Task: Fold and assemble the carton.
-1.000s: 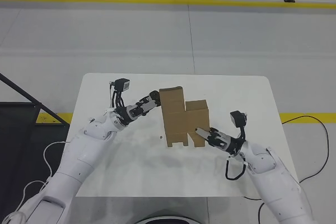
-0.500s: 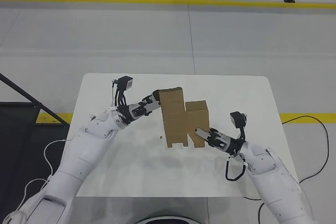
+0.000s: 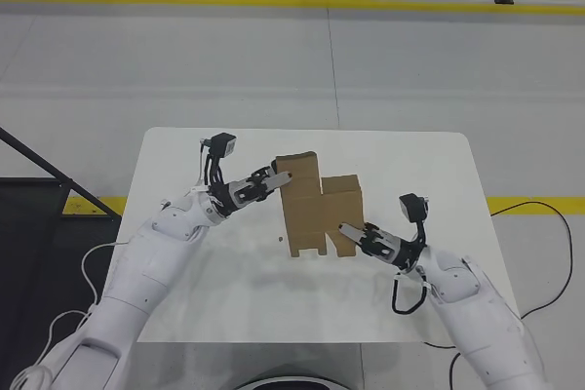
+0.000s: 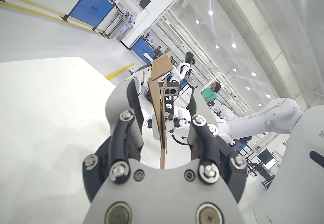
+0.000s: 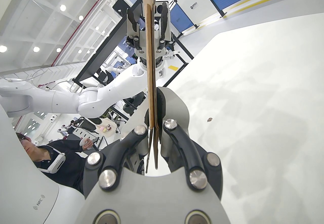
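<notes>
A flattened brown carton [image 3: 317, 210] is held over the white table [image 3: 224, 292], its flaps pointing to the near and far edges. My left gripper [image 3: 278, 179] is open at the carton's far left corner. In the left wrist view the cardboard edge [image 4: 156, 88] stands between the left gripper's [image 4: 162, 98] spread fingers with a gap on each side. My right gripper [image 3: 351, 234] is shut on the carton's near right flap. The right wrist view has the carton [image 5: 149, 45] pinched edge-on in the right gripper [image 5: 155, 106], with the left gripper [image 5: 149, 19] open at its far end.
A small brown speck [image 3: 279, 237] lies on the table under the carton's left side. A black frame [image 3: 19, 146] stands off the table's left edge. Bare tabletop lies all around the carton.
The left gripper's fingers have begun to close on the carton's far left corner. The carton and the right arm have stayed in place.
</notes>
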{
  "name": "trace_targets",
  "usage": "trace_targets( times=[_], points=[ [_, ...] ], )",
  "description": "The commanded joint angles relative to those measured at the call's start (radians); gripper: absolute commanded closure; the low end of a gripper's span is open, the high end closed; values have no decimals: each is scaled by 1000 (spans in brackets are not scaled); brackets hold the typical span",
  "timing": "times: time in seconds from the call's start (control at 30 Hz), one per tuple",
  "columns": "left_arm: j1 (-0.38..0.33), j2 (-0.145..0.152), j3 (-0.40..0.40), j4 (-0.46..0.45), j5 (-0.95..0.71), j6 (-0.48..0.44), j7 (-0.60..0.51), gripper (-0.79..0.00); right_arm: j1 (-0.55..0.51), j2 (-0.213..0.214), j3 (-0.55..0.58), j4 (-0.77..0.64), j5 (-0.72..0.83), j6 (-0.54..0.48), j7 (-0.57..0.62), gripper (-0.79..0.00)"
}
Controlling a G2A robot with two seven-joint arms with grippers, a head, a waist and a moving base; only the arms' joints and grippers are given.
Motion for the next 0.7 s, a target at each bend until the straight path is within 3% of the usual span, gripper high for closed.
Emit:
trace_targets(
  times=[0.0,0.23,0.3,0.43,0.67],
  points=[
    [1,-3,-4,1,0,0,-2,-428,2,0,-3,1,-1,1,0,0],
    [5,-12,-19,2,2,0,-16,-366,5,2,-7,3,-3,-2,-4,0],
    [6,-14,-23,3,3,0,-20,-314,6,2,-8,3,-3,-2,-5,0],
    [9,-19,-30,5,3,0,-28,-299,7,3,-13,1,-5,2,-7,0],
    [10,-25,-40,8,-3,0,-50,-105,10,4,-19,2,-3,2,-10,0]
  ],
)
